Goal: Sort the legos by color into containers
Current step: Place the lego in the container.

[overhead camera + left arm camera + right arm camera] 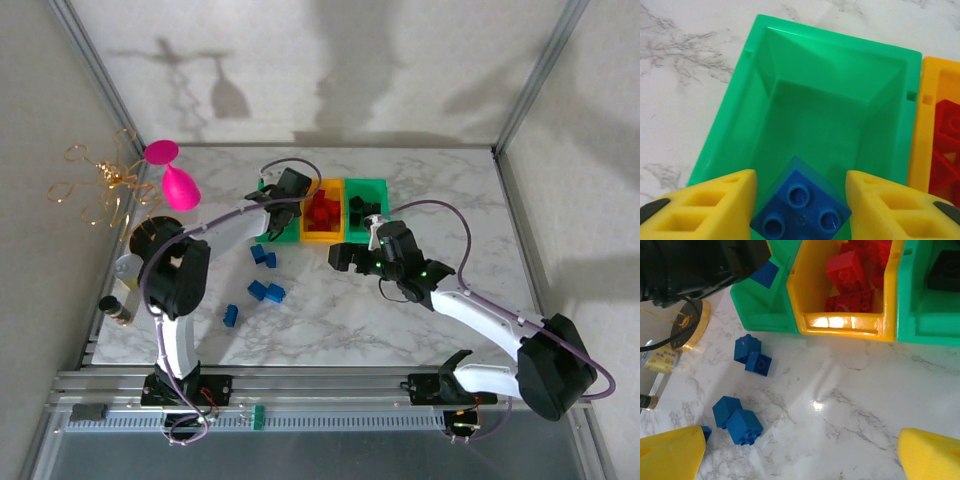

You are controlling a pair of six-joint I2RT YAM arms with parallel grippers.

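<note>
From above, my left gripper (281,216) hangs over the left green bin (277,238) at 10 o'clock; its wrist shows a blue brick (800,210) cornerwise between my fingers (715,205), gripped or freed I can't tell, so it may snag and spill past the rim; my right gripper (800,450) gapes empty over bare table (865,390), loose bricks (742,425) at 8 o'clock.

No legible text, one label (660,361) (yellowish) too blurred

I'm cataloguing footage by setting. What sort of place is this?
Probably a lab robot test cell, not a home: a left arm and right arm bolted to a metal rail, and a marble-patterned tabletop boxed in by aluminium frame posts and plain white panels.
</note>
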